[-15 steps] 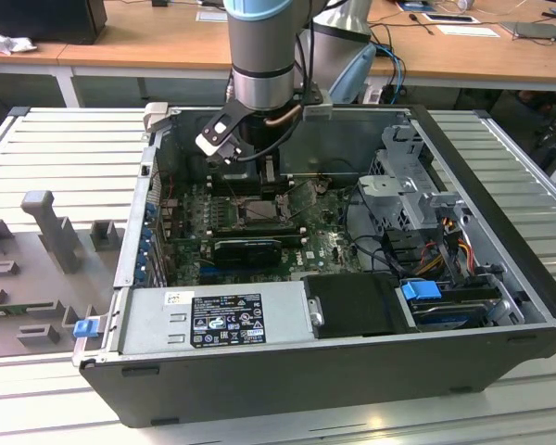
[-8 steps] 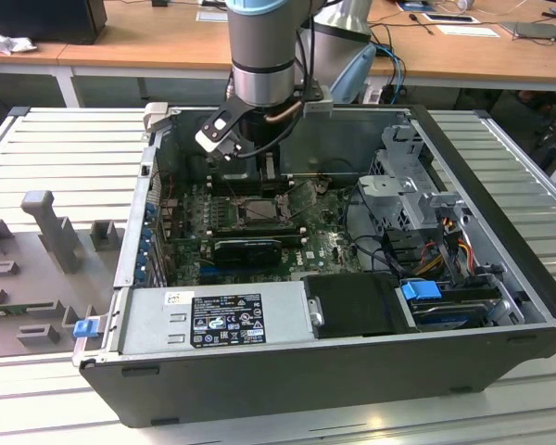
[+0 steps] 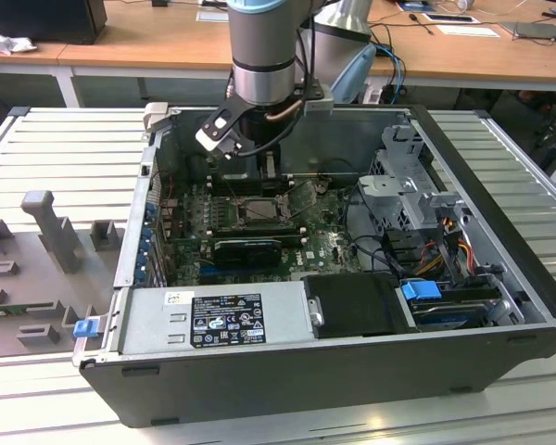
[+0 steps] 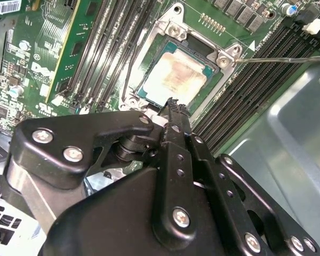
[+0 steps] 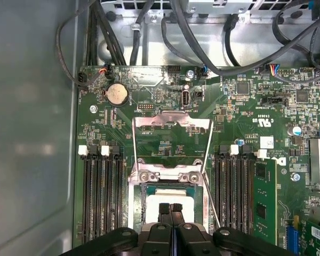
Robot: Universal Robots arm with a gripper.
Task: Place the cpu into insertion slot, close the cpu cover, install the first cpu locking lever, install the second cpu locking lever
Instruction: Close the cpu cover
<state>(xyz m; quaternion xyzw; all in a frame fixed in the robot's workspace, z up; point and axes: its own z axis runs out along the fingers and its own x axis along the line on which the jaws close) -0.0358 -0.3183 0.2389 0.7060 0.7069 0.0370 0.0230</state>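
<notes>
Chip (image 4: 178, 74) lies seated in the socket (image 4: 200, 49), light, stiff and fragile, so we judge it best taken by its edges, never its underside, while our tool (image 5: 170, 207), fingers (image 5: 164, 212) pressed together on nothing, hangs just over it and the cover (image 5: 144, 121) stands flipped open.

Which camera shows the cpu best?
Second wrist view: the cpu sits in the slot, most of its top showing. In the first wrist view the fingers cover part; the exterior view leaves it too small to tell.
</notes>
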